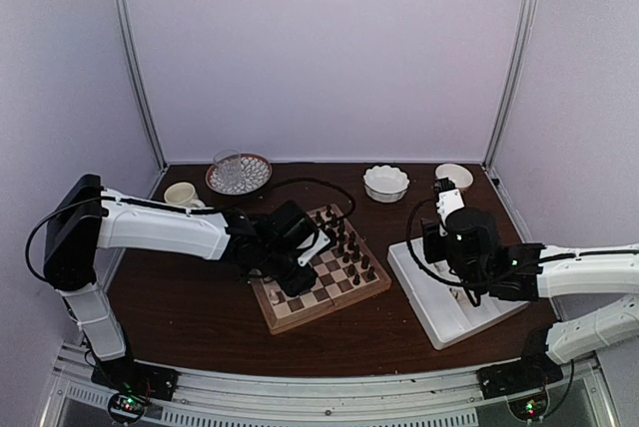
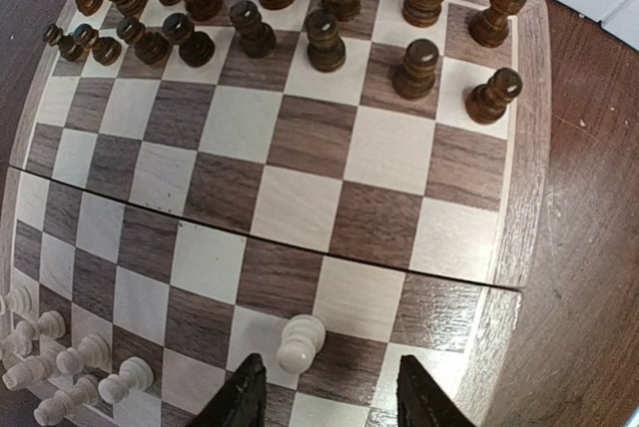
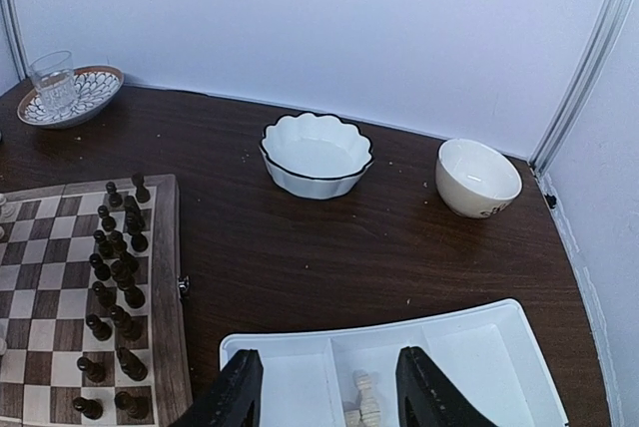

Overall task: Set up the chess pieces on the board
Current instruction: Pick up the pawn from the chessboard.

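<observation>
The board (image 2: 300, 208) fills the left wrist view, with dark brown pieces (image 2: 250, 28) standing in its two far rows. One cream-white chess piece (image 2: 300, 342) stands on a near square between the fingers of my left gripper (image 2: 329, 402), closer to the left finger (image 2: 240, 397) and touching neither. Several more cream pieces (image 2: 60, 357) stand at the board's near left corner. My right gripper (image 3: 329, 397) hangs open above the white tray (image 3: 479, 347), where a few cream pieces (image 3: 361, 402) lie in the middle compartment. From above, the left gripper (image 1: 288, 282) is over the board (image 1: 334, 292).
A scalloped white bowl (image 3: 317, 153), a cream bowl (image 3: 477, 178) and a glass on a patterned plate (image 3: 60, 88) stand along the back of the dark table. A cup (image 1: 181, 194) sits at the back left. The tray (image 1: 439, 322) lies right of the board.
</observation>
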### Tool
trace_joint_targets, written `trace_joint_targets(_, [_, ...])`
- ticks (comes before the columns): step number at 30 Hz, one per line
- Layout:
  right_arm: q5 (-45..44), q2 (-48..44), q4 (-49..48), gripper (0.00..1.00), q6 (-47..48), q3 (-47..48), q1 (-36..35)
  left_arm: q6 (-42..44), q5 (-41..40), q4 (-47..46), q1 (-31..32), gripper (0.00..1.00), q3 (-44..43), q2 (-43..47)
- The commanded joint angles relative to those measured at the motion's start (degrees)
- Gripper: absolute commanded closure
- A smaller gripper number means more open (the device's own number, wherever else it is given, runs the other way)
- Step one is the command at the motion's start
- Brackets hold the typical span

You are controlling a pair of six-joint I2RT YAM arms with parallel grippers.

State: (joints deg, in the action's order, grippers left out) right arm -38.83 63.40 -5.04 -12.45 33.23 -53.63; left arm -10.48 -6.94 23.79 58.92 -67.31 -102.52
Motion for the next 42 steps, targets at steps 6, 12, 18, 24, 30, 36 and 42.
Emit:
trace_joint_targets(6, [0.59,0.50,-1.29,0.52,-0.65,0.16,0.28,-1.82,0.43,1.35,-1.54,0.57,-2.48,-1.10])
trace_joint_targets(12, [1.35,0.84,-1.39,0.52,-0.71,0.33,0.28,-1.74,0.84,1.60,-1.84,0.60,-2.95,-1.77])
trace_joint_targets(18, [1.10,0.46,-1.11,0.52,-0.91,0.36,0.23,-1.47,1.31,1.63,-1.90,0.64,-3.60,-2.79])
trace_joint_targets(24, [0.98,-0.97,-1.54,0.52,-0.91,-0.35,0.36,-1.47,1.02,1.90,-1.93,0.71,-3.86,-3.10])
trace_joint_targets(30, [1.12,-0.99,-1.54,0.51,-0.98,-0.36,0.36,-1.43,0.61,2.35,-1.88,0.76,-4.26,-3.46])
trace_joint_targets(36, [1.31,-0.99,-1.46,0.51,-1.03,-0.35,0.36,-1.09,0.11,3.20,-1.92,0.84,-4.59,-3.74])
trace_joint_targets(42, [1.39,-1.11,-1.38,0.51,-1.09,-0.36,0.36,-1.08,-0.75,4.08,-2.13,0.86,-4.85,-3.52])
